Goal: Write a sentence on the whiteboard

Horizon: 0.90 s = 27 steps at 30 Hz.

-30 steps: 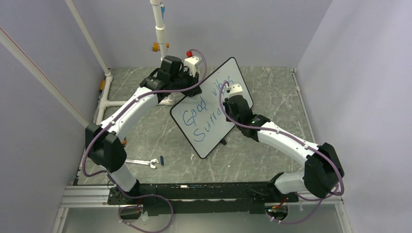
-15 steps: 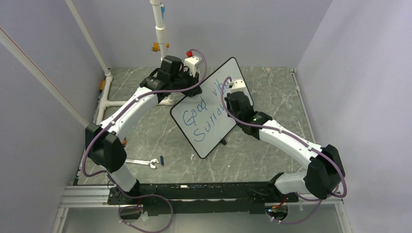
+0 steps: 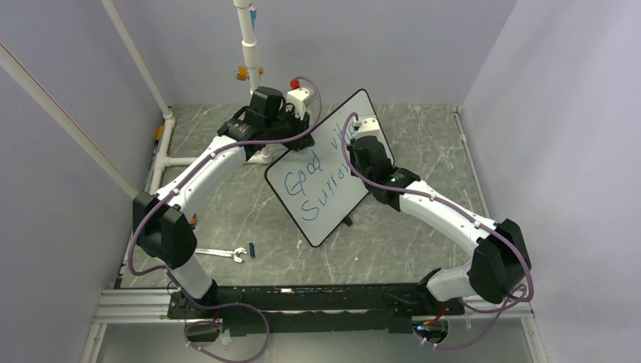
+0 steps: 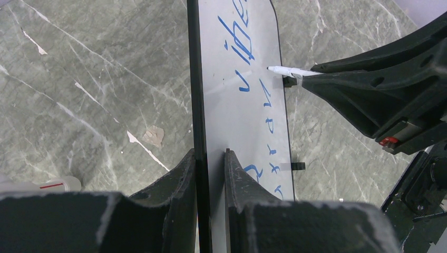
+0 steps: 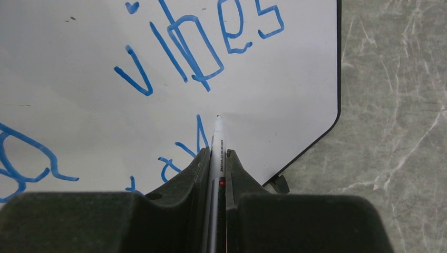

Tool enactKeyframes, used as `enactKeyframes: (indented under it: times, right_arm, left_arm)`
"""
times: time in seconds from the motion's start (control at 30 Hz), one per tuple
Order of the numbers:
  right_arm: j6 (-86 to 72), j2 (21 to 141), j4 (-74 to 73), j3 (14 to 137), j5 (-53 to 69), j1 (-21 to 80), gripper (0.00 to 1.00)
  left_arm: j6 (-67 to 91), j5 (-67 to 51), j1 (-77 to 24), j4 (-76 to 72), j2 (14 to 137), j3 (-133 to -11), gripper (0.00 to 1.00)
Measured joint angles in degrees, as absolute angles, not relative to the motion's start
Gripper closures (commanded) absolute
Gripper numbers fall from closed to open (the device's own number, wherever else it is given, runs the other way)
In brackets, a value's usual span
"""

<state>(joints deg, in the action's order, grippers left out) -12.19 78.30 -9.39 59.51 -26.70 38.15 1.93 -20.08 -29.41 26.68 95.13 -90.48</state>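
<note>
The whiteboard [image 3: 330, 215] stands propped on edge on the marbled table [image 3: 249, 215], roughly mid-table between the 2 arms, its face turned toward the right arm. The left gripper [image 4: 210, 155] has its 2 fingers pinched nearly together on the board's black-framed edge, steadying it. The right gripper [image 5: 215, 154] is closed just as narrowly on a white marker [image 5: 217, 132], whose tip points at the board just past the last blue stroke of the lower line. From the left wrist view the tip looks to be at the surface or a hair off it; contact cannot be told for sure. Over the last second the right wrist has crept farther along the board toward its far edge, now covering more of "vibes" in the overhead view, while the left arm and the board have not shifted. The sentence [image 3: 296, 180] shows "Good vibes" on 1 line and a scrawled second line beneath, and no fresh stroke is evident in that span. This suggests the marker is travelling rightward to begin or continue the next letter, so the second line is likely unfinished, with open white space to its right before the rounded corner.
</note>
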Motion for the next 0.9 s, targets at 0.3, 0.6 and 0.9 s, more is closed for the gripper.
enactKeyframes:
  times: [0.3,0.6,0.9]
  right_arm:
    - [-13.28,79.64,-9.13,59.29,-24.60,37.08,1.00]
    - [-13.50,79.59,-7.86,56.66,-23.94,36.86,1.00]
    - [-13.87,78.94,-7.66,54.15,-23.92,36.62,1.00]
  left_arm:
    - [1.93,-20.08,-29.41,26.70,95.13,-90.48,1.00]
    - [1.93,-20.01,-29.39,26.79,95.13,-90.48,1.00]
    - [1.93,-20.01,-29.39,26.81,95.13,-90.48,1.00]
